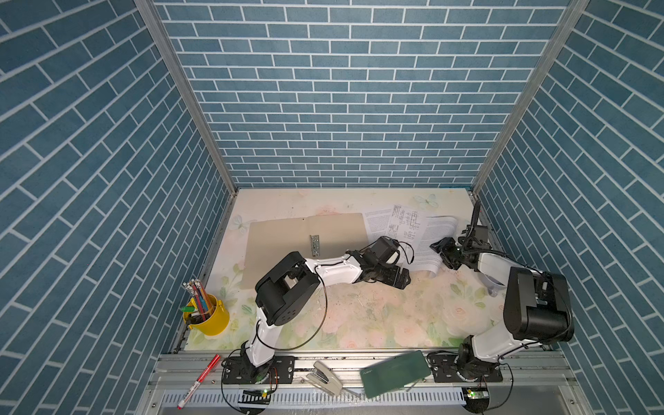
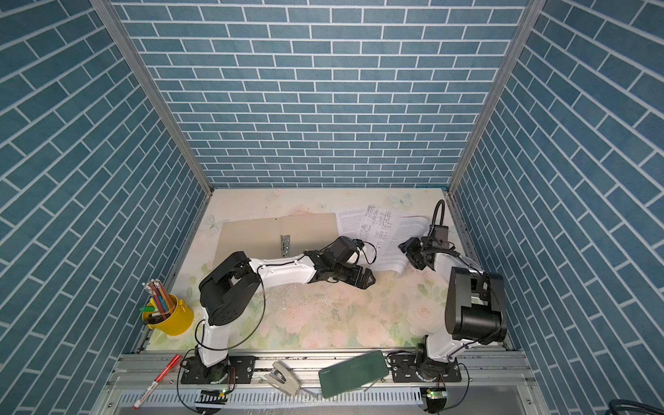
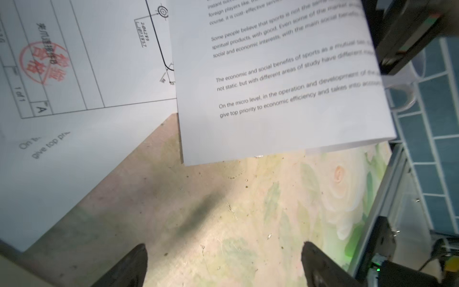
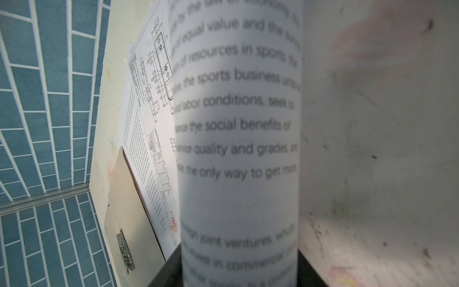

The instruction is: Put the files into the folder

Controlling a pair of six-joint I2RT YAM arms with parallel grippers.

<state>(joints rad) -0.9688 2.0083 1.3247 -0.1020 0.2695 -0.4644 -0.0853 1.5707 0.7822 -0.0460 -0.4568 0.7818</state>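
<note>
Files (image 1: 406, 222), three loose sheets, fanned on far right of table (image 1: 359, 316), just beside right edge of tan folder (image 1: 280, 233), all outside it; folder lying open and flat, metal clip (image 1: 315, 244) at spine; diagram sheet (image 3: 99, 49) over left text sheet (image 3: 49, 174), under right text sheet (image 1: 436, 230). Shows left gripper (image 1: 405, 279) low over bare table just in front of the sheets, jaws spread wide and empty. Shows right gripper (image 1: 441, 253) clamped on right text sheet, paper bowed up between its jaws in right wrist view, front edge curled off table.
</note>
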